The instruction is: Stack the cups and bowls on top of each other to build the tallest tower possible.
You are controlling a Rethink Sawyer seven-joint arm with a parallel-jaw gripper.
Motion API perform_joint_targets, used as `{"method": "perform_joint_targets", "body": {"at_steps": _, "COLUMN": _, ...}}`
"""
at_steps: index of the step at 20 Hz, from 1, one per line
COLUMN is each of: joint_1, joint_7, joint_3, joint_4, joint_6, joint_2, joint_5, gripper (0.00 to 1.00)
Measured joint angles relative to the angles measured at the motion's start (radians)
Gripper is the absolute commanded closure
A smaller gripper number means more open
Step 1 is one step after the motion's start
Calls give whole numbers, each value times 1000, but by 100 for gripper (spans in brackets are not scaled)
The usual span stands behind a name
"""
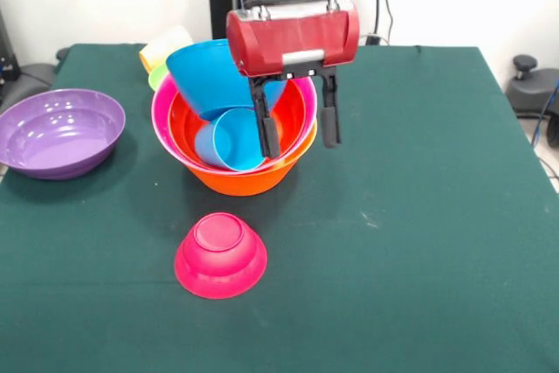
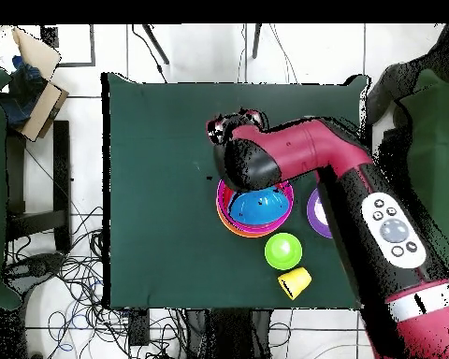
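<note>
The tower (image 1: pixel 249 176) stands at the table's middle: a large orange bowl as base, a pink bowl (image 1: pixel 160 107) and a red-orange bowl (image 1: pixel 293 111) nested in it. A blue bowl (image 1: pixel 205 76) leans tilted inside, and the light blue cup (image 1: pixel 231 139) lies on its side in the pile. My gripper (image 1: pixel 300 146) hangs open and empty over the pile's right rim, one finger (image 1: pixel 265 128) beside the cup and the other outside the rim. A magenta bowl (image 1: pixel 220 253) lies upside down in front. From overhead the pile (image 2: pixel 256 208) shows partly under my arm. The teal bowl is hidden.
A purple bowl (image 1: pixel 59 131) sits at the left. Behind the pile are the yellow-orange cup (image 1: pixel 164 45) and the green bowl (image 1: pixel 157 79). Overhead, the green bowl (image 2: pixel 283 251) and the cup (image 2: pixel 295 280) lie near my base. The green cloth table (image 1: pixel 419 216) carries everything.
</note>
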Motion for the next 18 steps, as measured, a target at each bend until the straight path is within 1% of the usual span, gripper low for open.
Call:
{"method": "perform_joint_targets", "body": {"at_steps": 1, "joint_1": 9, "joint_7": 0, "joint_3": -7, "joint_4": -5, "joint_6": 60, "joint_2": -1, "joint_5": 7, "gripper": 0}}
{"method": "perform_joint_targets", "body": {"at_steps": 2, "joint_1": 22, "joint_7": 0, "joint_3": -19, "joint_4": -13, "joint_6": 187, "joint_2": -2, "joint_5": 18, "gripper": 0}}
{"method": "perform_joint_targets", "body": {"at_steps": 4, "joint_1": 25, "joint_7": 0, "joint_3": -23, "joint_4": -15, "joint_6": 246, "joint_2": -4, "joint_5": 23, "gripper": 0}}
{"method": "perform_joint_targets", "body": {"at_steps": 5, "joint_1": 24, "joint_7": 0, "joint_3": -27, "joint_4": -16, "joint_6": 297, "joint_2": -6, "joint_5": 26, "gripper": 0}}
{"method": "perform_joint_targets", "body": {"at_steps": 9, "joint_1": 12, "joint_7": 0, "joint_3": -33, "joint_4": -17, "joint_6": 362, "joint_2": -14, "joint_5": 25, "gripper": 0}}
{"method": "perform_joint_targets", "body": {"at_steps": 18, "joint_1": -1, "joint_7": 0, "joint_3": -44, "joint_4": -24, "joint_6": 362, "joint_2": -20, "joint_5": 24, "gripper": 0}}
